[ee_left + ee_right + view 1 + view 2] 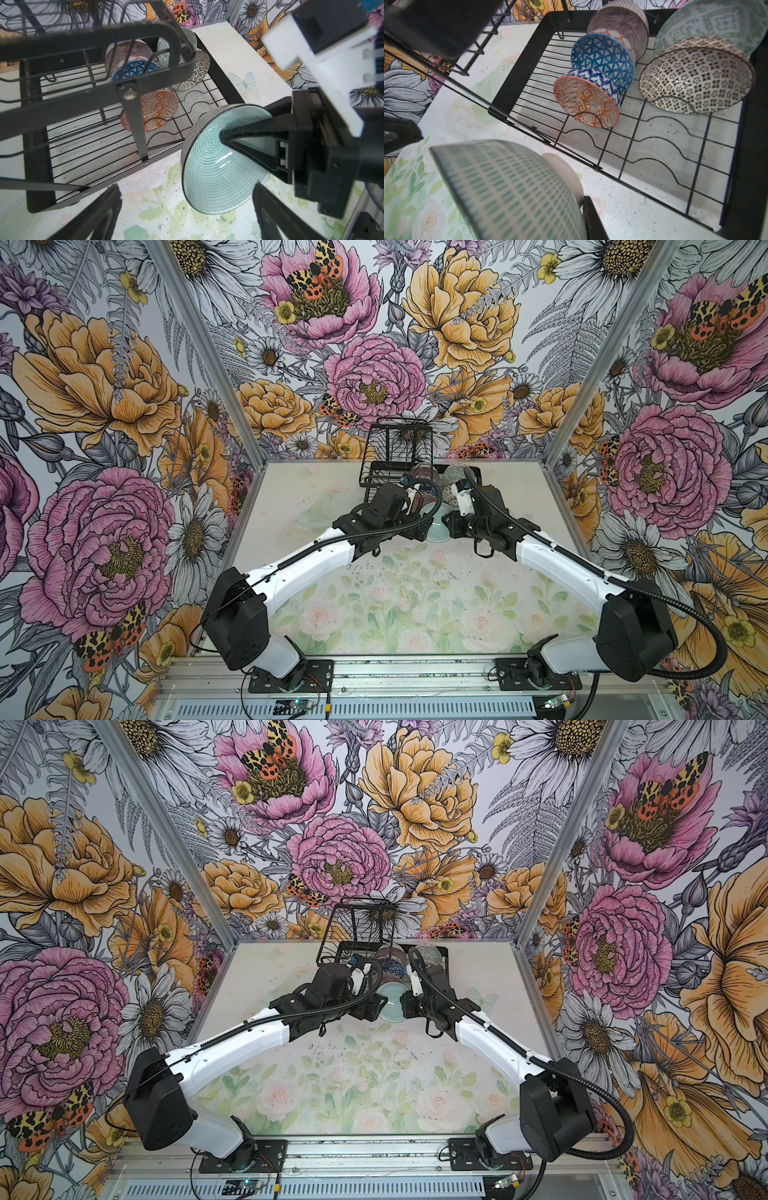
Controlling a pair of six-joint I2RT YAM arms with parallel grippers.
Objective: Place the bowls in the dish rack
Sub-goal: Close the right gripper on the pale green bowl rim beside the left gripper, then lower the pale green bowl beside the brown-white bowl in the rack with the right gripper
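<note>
- In the right claw (224, 135), pressed together on the wall of the pale teal bowl (209, 172), one finger lies inside the bowl and the other is hidden behind it. The bowl is carried on edge, clear of the table (446, 116).
- Facing that claw across the bowl, the left claw (187, 193) stands spread wide and holds nothing. The bowl's open side is turned toward it.
- Just beyond both claws runs the near rim of the dish rack (519, 70). The held bowl hangs outside that rim, not yet over the wires.
- Farther from the right claw, inside the rack, three bowls lean on edge in one row: the orange-diamond bowl (586, 104) nearest, then the blue-triangled bowl (602, 58), then the pink-lined bowl (618, 20).
- Beside that row stand the black-and-white dotted bowl (695, 83) and, behind it, the grey-green bowl (716, 22).
- Farthest off, the raised basket tier (399, 443) shows no bowl.
- By my reading, five of the six bowls are loaded and only the held one is left. The free wavy wires nearest the claw look like its place.
</note>
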